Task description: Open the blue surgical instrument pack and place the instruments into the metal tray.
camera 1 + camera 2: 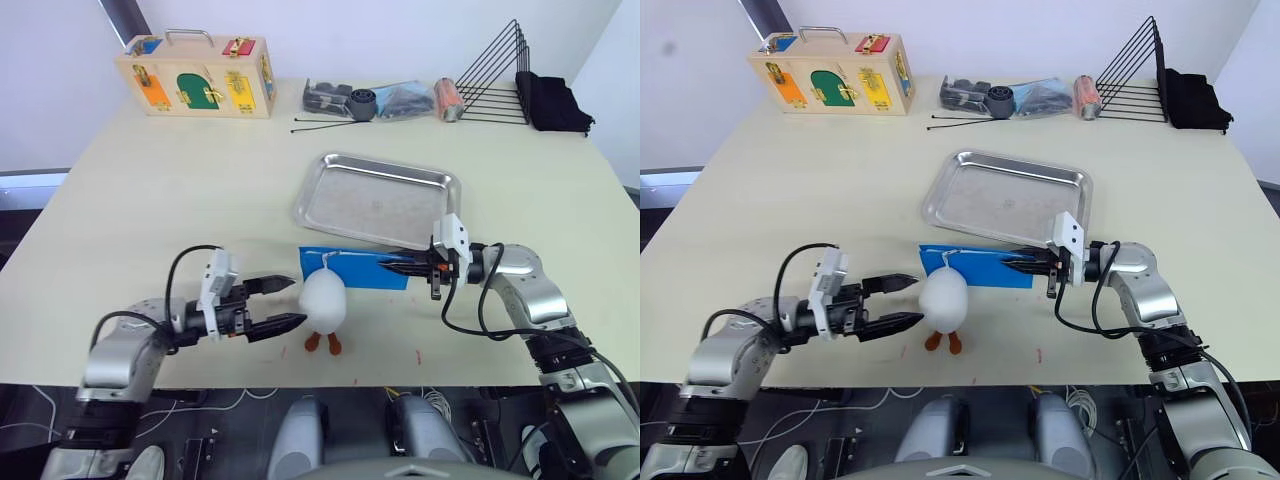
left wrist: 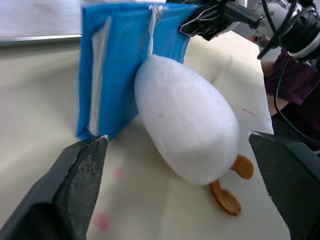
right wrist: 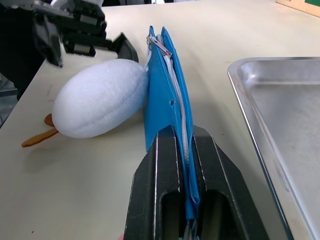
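Head views: the blue surgical instrument pack (image 1: 355,268) is seen held upright on its edge, just in front of the near rim of the metal tray (image 1: 378,200), whose bare floor is shown. The pack's right end is pinched between the closed fingers of the right hand (image 1: 400,267). A white egg-shaped pouch (image 1: 322,300) with orange feet is placed against the pack's left end. The left hand (image 1: 288,302) is held just beside the pouch with its fingers spread.

Left wrist view: the pack is shown with a pale lining visible along one edge, and the pouch is seen resting against it between the spread fingers (image 2: 75,185).

Right wrist view: the pack's zippered edge is shown clamped between the fingers (image 3: 162,200), with the tray rim alongside.
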